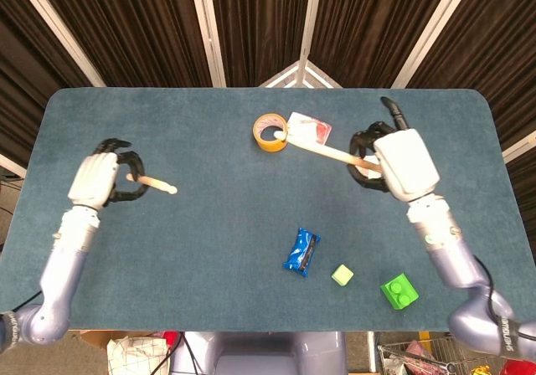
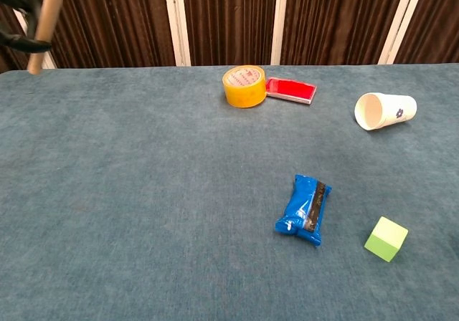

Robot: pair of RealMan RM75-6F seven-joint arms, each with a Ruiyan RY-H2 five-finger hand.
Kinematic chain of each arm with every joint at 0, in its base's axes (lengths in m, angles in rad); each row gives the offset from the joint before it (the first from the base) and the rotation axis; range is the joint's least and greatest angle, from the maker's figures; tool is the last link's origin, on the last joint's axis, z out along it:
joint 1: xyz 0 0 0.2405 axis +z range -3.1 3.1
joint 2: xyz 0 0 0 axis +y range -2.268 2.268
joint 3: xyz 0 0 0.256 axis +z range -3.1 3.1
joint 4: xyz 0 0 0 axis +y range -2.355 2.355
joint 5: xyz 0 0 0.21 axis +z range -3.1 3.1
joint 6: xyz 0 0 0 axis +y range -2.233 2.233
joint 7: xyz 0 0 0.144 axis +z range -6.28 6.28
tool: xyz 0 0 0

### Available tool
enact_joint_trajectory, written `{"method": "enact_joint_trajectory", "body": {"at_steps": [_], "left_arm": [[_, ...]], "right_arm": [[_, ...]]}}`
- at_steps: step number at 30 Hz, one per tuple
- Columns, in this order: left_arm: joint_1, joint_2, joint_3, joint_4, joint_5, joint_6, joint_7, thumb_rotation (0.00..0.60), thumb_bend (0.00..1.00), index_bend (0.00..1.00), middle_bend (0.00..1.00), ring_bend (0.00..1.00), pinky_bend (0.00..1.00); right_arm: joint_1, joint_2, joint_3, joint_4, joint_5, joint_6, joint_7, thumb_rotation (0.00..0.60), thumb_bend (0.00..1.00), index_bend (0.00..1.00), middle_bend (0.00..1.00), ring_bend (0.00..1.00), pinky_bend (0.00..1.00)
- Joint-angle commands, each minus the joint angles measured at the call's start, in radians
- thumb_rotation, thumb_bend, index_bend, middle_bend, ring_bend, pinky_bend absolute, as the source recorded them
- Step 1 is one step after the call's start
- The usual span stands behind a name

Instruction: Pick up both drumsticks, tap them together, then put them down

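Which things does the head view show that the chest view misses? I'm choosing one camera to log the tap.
Only the head view shows the right robot hand gripping its drumstick, the green brick, and the whole left robot hand. Only the chest view shows the whole paper cup, partly hidden under the right robot hand from above. Both show the left drumstick, tape roll, red packet, blue wrapper and pale green cube.

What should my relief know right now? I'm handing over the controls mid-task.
Left hand holds a drumstick, tip pointing toward table centre.
Right hand holds the other drumstick, tip above the tape roll.
Done: both sticks picked up and lifted off the table.
Left: bring the tips together and tap them (they are far apart), then lay both down.
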Motion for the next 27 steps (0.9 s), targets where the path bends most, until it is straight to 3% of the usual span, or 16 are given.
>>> {"method": "enact_joint_trajectory", "body": {"at_steps": [1,7,14,27], "left_arm": [[-0.019,-0.022,-0.003,-0.026,-0.024,-0.006,0.009,0.6,0.39,0.6,0.62,0.19,0.11],[-0.049,-0.065,0.007,-0.052,-0.054,-0.017,0.021,0.6,0.39,0.6,0.62,0.19,0.11],[-0.079,-0.101,0.004,-0.065,-0.106,-0.018,0.039,0.6,0.39,0.6,0.63,0.19,0.11],[-0.113,-0.095,-0.041,-0.125,-0.22,-0.004,0.031,0.6,0.39,0.61,0.63,0.19,0.11]], "right_arm": [[0.058,-0.041,0.031,-0.056,0.134,-0.047,-0.063,0.6,0.46,0.71,0.64,0.42,0.0],[0.118,-0.104,0.042,-0.075,0.294,-0.058,-0.132,0.6,0.47,0.71,0.64,0.42,0.0],[0.159,-0.14,0.041,-0.087,0.37,-0.042,-0.192,0.6,0.48,0.71,0.64,0.43,0.0],[0.149,-0.176,0.003,-0.039,0.195,-0.001,-0.13,0.6,0.48,0.71,0.64,0.44,0.0]]}}
